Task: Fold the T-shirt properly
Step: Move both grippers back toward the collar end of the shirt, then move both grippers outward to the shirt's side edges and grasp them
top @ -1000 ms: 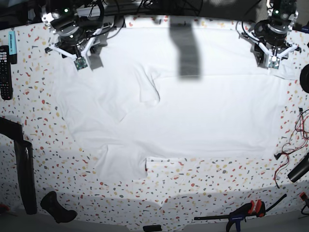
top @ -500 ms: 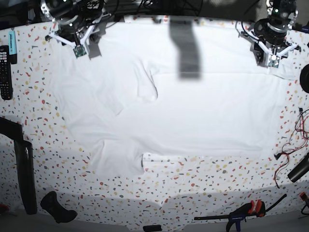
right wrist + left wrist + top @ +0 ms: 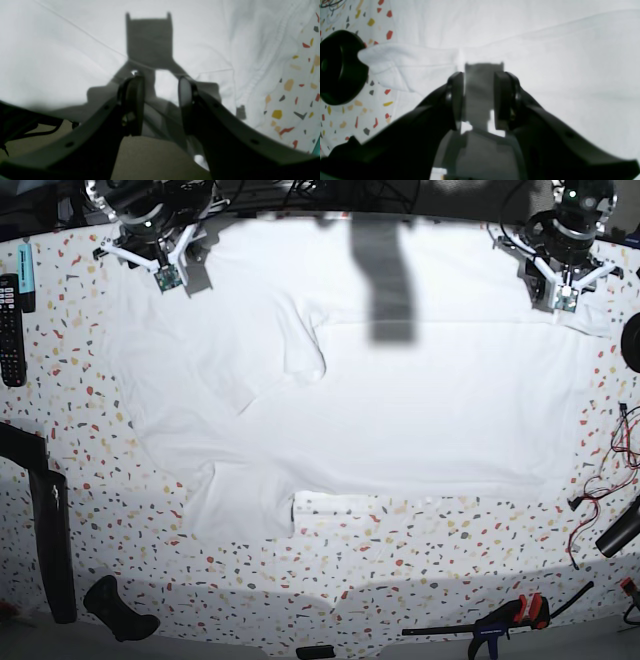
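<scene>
The T-shirt is lying spread across the middle of the speckled surface. The left gripper is hovering at 1 o'clock and the right gripper at 11 o'clock, both with jaws apart and holding nothing.

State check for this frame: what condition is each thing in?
T-shirt: spread flat on the table, wrinkled, one sleeve folded in, unfolded otherwise.
Left gripper: jaws apart, holding nothing, above the shirt's far edge.
Right gripper: jaws apart, empty, above the shirt's far edge.
Remote: lying flat on the table.
</scene>
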Action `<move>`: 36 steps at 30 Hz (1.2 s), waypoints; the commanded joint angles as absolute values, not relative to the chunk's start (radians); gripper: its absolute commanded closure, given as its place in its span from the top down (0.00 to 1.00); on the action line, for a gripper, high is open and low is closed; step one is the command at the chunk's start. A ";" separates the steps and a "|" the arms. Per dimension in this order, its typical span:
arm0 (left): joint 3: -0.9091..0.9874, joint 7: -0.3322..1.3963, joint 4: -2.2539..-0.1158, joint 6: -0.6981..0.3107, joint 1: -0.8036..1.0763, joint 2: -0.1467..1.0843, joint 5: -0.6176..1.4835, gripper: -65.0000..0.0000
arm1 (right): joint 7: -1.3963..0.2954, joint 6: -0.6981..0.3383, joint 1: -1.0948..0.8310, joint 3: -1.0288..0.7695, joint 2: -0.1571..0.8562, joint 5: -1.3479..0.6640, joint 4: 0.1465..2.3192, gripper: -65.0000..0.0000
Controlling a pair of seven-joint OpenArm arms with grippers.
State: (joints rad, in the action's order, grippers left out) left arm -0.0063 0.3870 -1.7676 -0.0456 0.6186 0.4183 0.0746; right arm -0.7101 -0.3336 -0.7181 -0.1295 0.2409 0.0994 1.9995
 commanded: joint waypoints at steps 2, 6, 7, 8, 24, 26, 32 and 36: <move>-0.005 0.392 -1.792 -0.052 0.629 0.427 0.075 0.31 | -0.742 -0.332 -0.733 -0.132 0.247 0.113 2.023 0.36; -0.005 0.388 -1.815 -0.052 0.628 0.427 0.074 0.31 | -0.750 -0.332 -0.732 -0.132 0.247 0.113 2.049 0.36; -0.005 0.388 -1.820 -0.052 0.628 0.427 0.073 0.31 | -0.750 -0.332 -0.732 -0.132 0.247 0.113 2.055 0.36; -0.005 0.388 -1.823 -0.052 0.628 0.427 0.060 0.31 | -0.750 -0.332 -0.732 -0.132 0.247 0.113 2.060 0.36; -0.005 0.340 -1.832 0.041 0.626 0.427 -0.027 0.31 | -0.715 -0.313 -0.726 -0.132 0.247 0.098 2.076 0.36; -0.005 0.340 -1.833 0.041 0.626 0.427 -0.027 0.31 | -0.712 -0.313 -0.726 -0.132 0.247 0.097 2.076 0.36; -0.005 0.352 -1.891 0.041 0.627 0.427 -0.027 0.31 | -0.698 -0.313 -0.726 -0.132 0.247 0.098 2.076 0.36; -0.005 0.352 -1.974 0.041 0.626 0.427 -0.027 0.31 | -0.680 -0.313 -0.726 -0.132 0.247 0.098 2.099 0.36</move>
